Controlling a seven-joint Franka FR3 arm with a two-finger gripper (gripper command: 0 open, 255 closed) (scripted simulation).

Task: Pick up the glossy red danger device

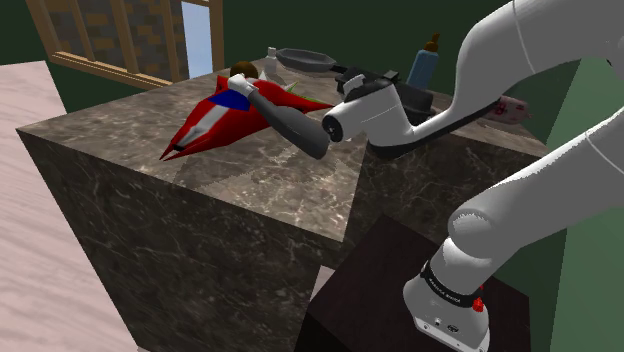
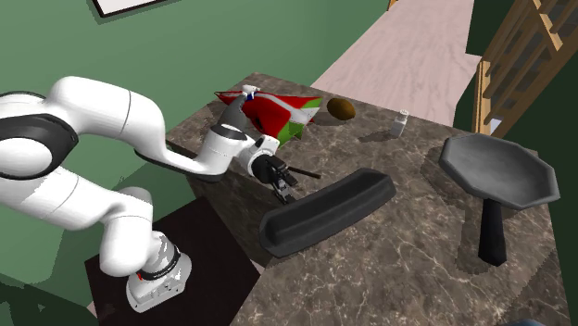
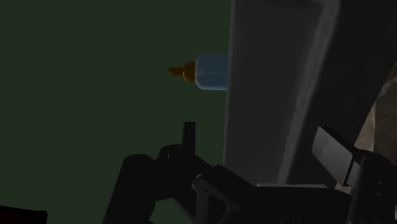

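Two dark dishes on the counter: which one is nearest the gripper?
The long, low curved tray, lying just beside the gripper. The octagonal frying pan lies much farther off, at the second exterior view's right.

Shoulder view behind stand [image 1: 385,290]; second exterior opposite, across shared countertop [image 1: 240,178].

The dark marbled desk [image 2: 398,269] carries a glossy red jet-shaped device [image 2: 273,113] near one end, a brown oval thing [image 2: 341,109] just beside it, a small pale shaker [image 2: 403,123], a long dark tray [image 2: 324,211] and a grey frying pan [image 2: 500,171].
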